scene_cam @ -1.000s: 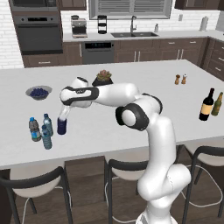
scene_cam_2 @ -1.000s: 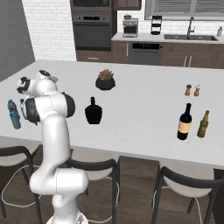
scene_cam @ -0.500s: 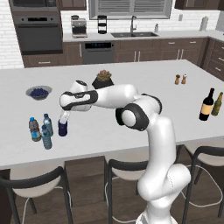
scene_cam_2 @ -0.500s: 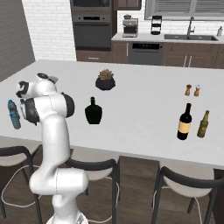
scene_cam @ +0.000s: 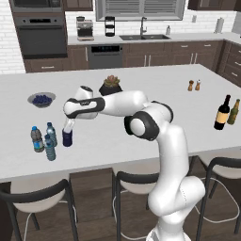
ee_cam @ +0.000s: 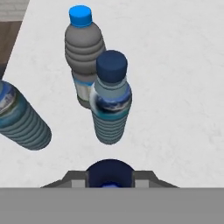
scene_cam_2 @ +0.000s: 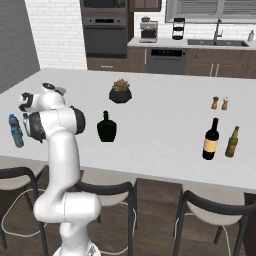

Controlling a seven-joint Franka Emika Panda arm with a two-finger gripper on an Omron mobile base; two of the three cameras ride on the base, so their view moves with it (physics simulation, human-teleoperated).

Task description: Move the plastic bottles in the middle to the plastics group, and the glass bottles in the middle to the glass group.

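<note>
My gripper (scene_cam: 69,129) is shut on the neck of the dark navy plastic bottle (scene_cam: 67,139), which is upright at the counter's left, right beside the plastics group. In the hand view the navy cap (ee_cam: 109,172) sits between my fingertips, gripper (ee_cam: 109,178). Just beyond it are a stout grey water bottle (ee_cam: 84,70), a clear blue-labelled one (ee_cam: 111,107) and another clear bottle (ee_cam: 19,120). The squat black glass bottle (scene_cam_2: 106,128) stands mid-counter. The glass group, a tall wine bottle (scene_cam_2: 211,140) and an olive-green bottle (scene_cam_2: 231,142), stands far right.
A bowl of blueberries (scene_cam: 41,99) lies behind the water bottles (scene_cam: 47,140). A potted plant (scene_cam: 111,84) stands at mid-counter, with salt and pepper shakers (scene_cam: 194,85) at the back right. Stools (scene_cam: 134,181) line the counter's front edge.
My gripper has come down a little with the navy bottle, bringing it closer to the counter next to the water bottles. Nothing else has moved.
</note>
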